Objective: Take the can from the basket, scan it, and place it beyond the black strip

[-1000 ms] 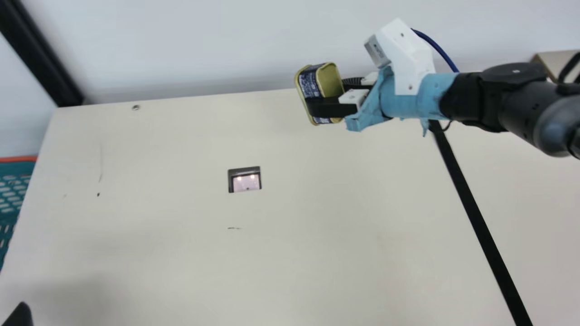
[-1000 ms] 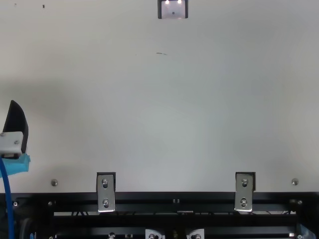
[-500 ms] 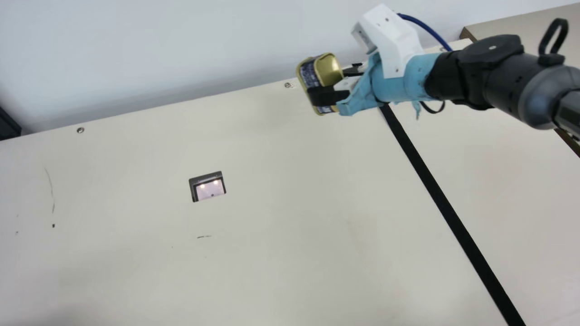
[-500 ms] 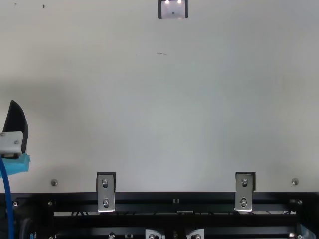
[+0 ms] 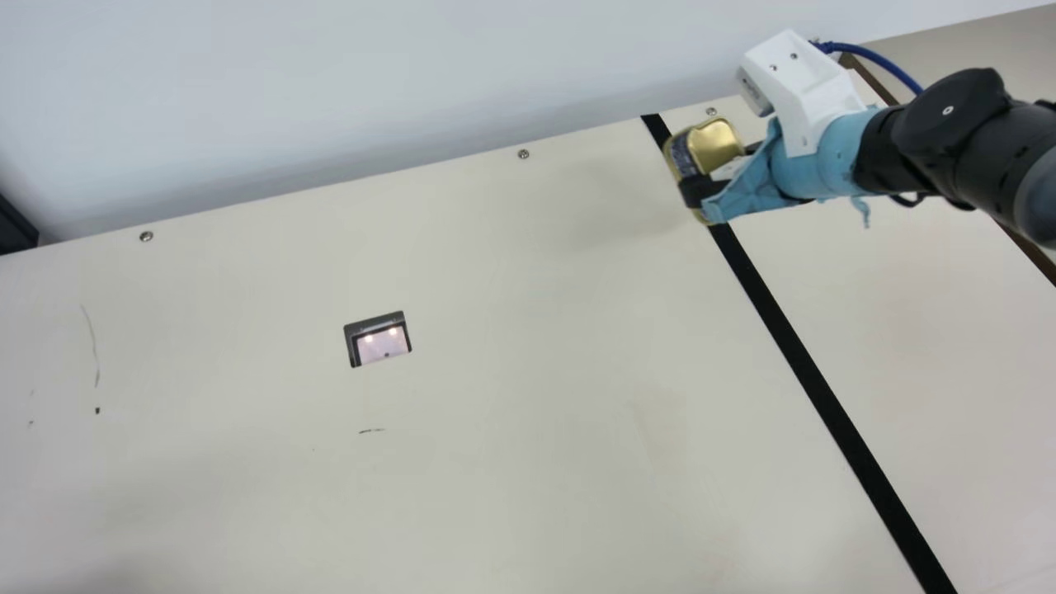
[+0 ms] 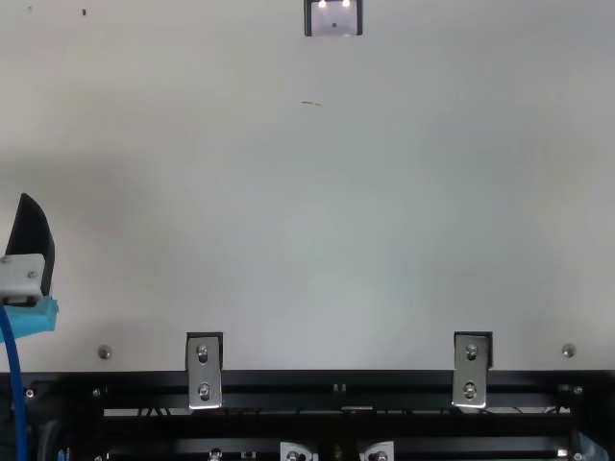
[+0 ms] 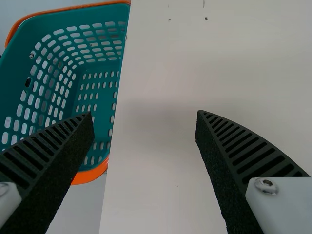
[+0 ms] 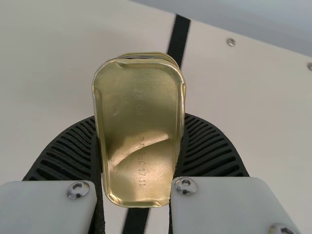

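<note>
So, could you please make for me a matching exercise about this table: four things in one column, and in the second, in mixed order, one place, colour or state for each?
Column 1
1. Can
2. Basket
3. Black strip
4. Left hand

Column 2
A. Open, with nothing between its fingers
B. Gripped by the right hand
C. Lying flat on the cream table
D. Teal, with an orange rim

Right pairs: 1-B, 2-D, 3-C, 4-A
</note>
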